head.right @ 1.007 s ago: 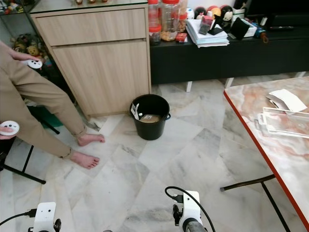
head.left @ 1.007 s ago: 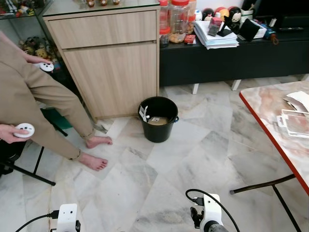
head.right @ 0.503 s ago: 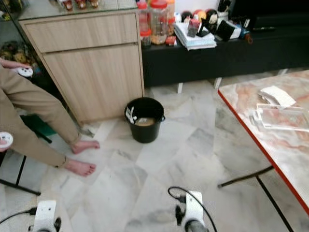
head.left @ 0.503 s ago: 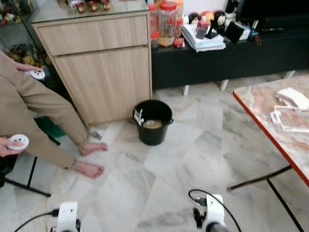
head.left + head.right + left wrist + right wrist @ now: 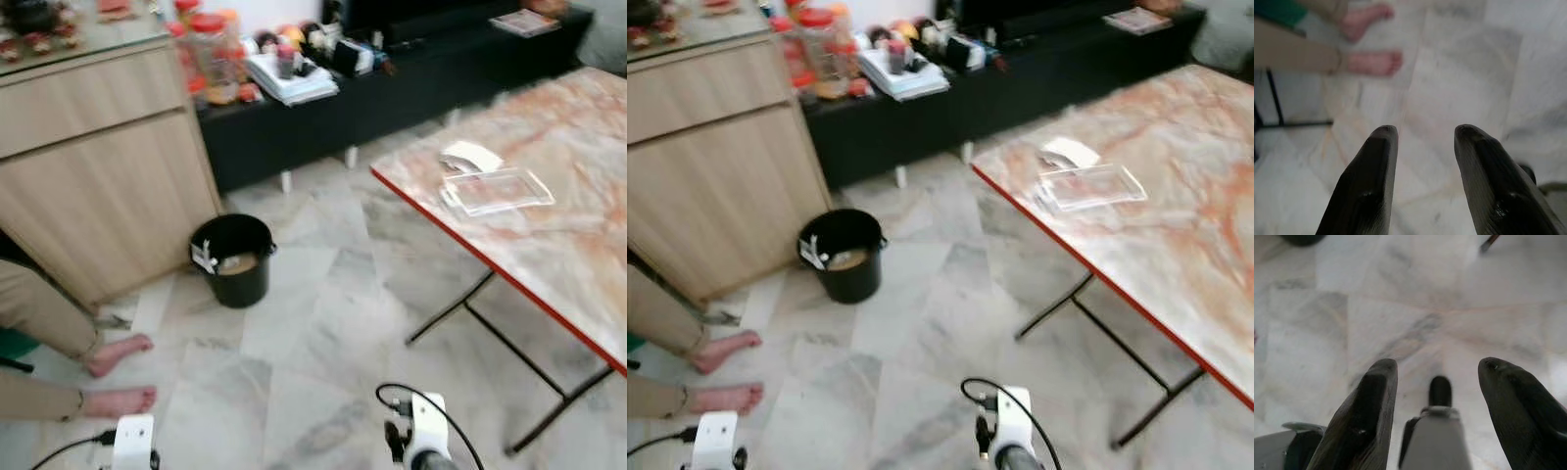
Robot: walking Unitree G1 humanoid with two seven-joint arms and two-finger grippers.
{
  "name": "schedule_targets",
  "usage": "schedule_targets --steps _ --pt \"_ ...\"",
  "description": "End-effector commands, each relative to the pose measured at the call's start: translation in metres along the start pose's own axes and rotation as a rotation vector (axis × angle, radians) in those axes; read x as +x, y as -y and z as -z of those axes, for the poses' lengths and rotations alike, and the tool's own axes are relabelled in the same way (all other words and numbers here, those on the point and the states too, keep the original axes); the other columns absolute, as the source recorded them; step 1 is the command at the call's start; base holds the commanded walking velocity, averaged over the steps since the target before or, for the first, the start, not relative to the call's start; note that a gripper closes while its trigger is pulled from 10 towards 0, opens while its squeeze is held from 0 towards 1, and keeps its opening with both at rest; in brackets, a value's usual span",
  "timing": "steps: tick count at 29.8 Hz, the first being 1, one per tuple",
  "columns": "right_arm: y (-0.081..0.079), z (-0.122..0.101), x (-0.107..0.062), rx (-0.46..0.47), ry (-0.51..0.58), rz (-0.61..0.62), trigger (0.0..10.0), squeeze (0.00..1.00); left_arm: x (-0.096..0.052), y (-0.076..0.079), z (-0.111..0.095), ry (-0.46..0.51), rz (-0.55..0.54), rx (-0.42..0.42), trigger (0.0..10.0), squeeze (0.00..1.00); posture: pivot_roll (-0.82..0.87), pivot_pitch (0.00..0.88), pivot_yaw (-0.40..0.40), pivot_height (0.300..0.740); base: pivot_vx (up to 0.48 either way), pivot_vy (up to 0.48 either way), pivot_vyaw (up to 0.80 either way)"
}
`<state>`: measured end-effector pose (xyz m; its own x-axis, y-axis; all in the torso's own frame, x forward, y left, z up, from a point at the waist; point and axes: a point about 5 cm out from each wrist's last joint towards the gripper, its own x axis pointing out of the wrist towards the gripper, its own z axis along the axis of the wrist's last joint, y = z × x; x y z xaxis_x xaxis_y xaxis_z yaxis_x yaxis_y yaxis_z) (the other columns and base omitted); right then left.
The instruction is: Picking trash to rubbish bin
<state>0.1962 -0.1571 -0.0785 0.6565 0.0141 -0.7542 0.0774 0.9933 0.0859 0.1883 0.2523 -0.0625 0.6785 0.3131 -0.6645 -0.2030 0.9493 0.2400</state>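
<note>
Rubbish bin [image 5: 233, 258]: black, round, open-topped, seen at left of centre in the head views; it stands on the marble floor [image 5: 313, 333] just in front of a wooden cabinet [image 5: 98, 166]. A brownish item and a white scrap are seen inside, against the rim.

Worktop [image 5: 549, 215]: marble-patterned, red-edged, on thin black legs, occupying the right of the frame. Well apart from the bin.

Trash on the worktop: a clear plastic tray [image 5: 497, 190] lying flat near the worktop's near-left edge; a folded white paper [image 5: 470, 156] just beside it, toward the upper side of the frame.

Low black cabinet [image 5: 411, 88]: along the top of the frame, carrying a stack of papers [image 5: 292, 84], jars and small objects, all blurred.

Person: two bare feet [image 5: 120, 377] and beige trouser legs at the lower left edge of the frame, on the floor.

Left gripper [image 5: 1422, 142]: pointed down at the floor tiles, fingers moderately spread, nothing held between them; the person's feet are seen beyond it.

Right gripper [image 5: 1437, 372]: likewise over bare floor, fingers spread wide, nothing held; a part of the robot's own body is seen between the fingers.

Both wrists are seen at the bottom edge of the head views, low and away from the worktop and the bin.
</note>
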Motion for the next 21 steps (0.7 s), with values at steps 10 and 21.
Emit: schedule_targets --steps 10,21 --pt "-0.0009 -0.0002 0.0003 -0.001 -0.006 -0.002 10.0 0.0 -0.0038 -0.0051 0.0146 -0.056 -0.019 -0.011 10.0 0.0 0.15 0.14 0.044 0.74 0.0 0.0 -0.79" --pt "-0.0033 0.0007 0.0003 -0.005 -0.01 -0.009 10.0 0.0 -0.0041 -0.0067 0.0155 -0.057 -0.022 -0.004 10.0 0.0 0.15 0.141 0.046 0.74 0.0 0.0 -0.79"
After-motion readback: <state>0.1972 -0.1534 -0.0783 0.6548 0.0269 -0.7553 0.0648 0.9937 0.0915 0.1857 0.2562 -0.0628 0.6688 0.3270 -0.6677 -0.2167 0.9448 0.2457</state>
